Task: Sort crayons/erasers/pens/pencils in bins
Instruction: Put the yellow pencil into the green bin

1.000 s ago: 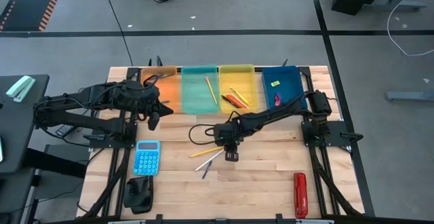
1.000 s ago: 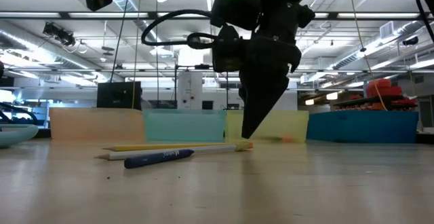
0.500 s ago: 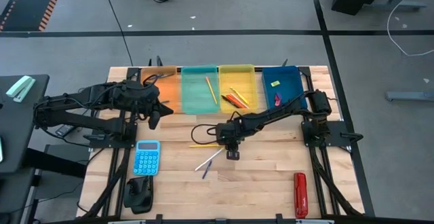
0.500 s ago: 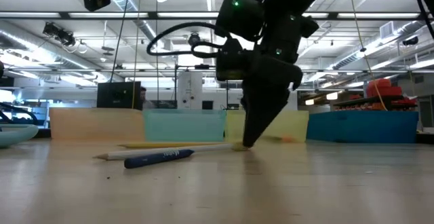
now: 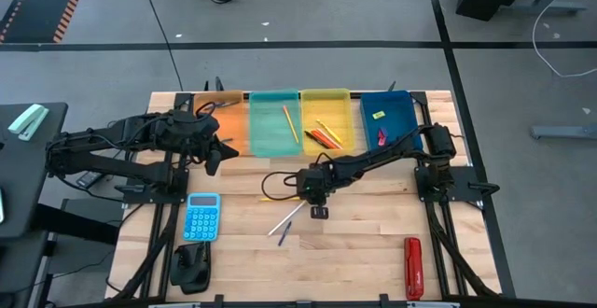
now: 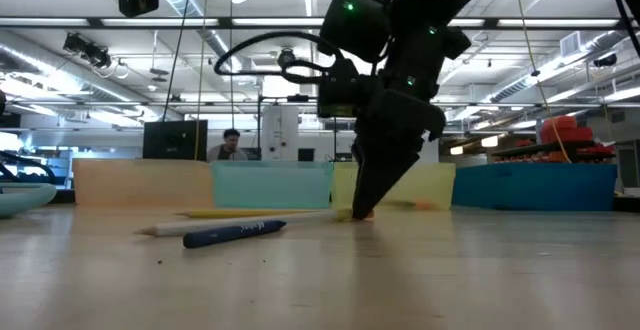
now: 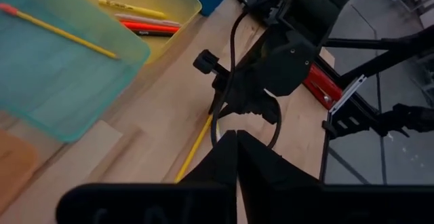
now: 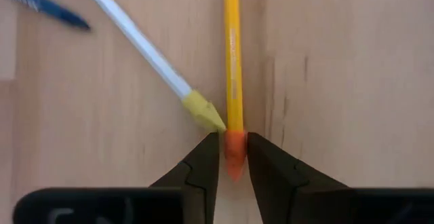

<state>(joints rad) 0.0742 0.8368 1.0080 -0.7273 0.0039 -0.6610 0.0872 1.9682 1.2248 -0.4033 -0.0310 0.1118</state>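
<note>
My right tool (image 8: 232,157) is down at the surface (image 5: 373,243), fingers (image 8: 197,166) nearly closed, one on each side of the orange eraser end of the yellow pencil (image 8: 233,54). They look to be touching it, though I can't quite tell whether they are gripping it. The pencil runs straight away from my fingertips across the wood. Just beside it, the white pencil (image 8: 139,44) lies at a slant, its yellow eraser tip almost against one finger, and a dark blue pen (image 8: 41,5) sits a little farther out.

From above, I'm near the middle of the surface, just in front of the bins. In a row stand the orange bin (image 5: 228,126), the teal bin (image 5: 266,135) with a pencil inside, the yellow bin (image 5: 338,103) holding several coloured sticks, and the dark blue bin (image 5: 401,112) with small erasers in it.

My left tool (image 7: 237,176) is shut and holds nothing, hovering by the orange bin. A light-blue calculator (image 5: 201,217) and a red tool (image 5: 412,267) lie nearer the front edge. A person shows far off in the room behind.
</note>
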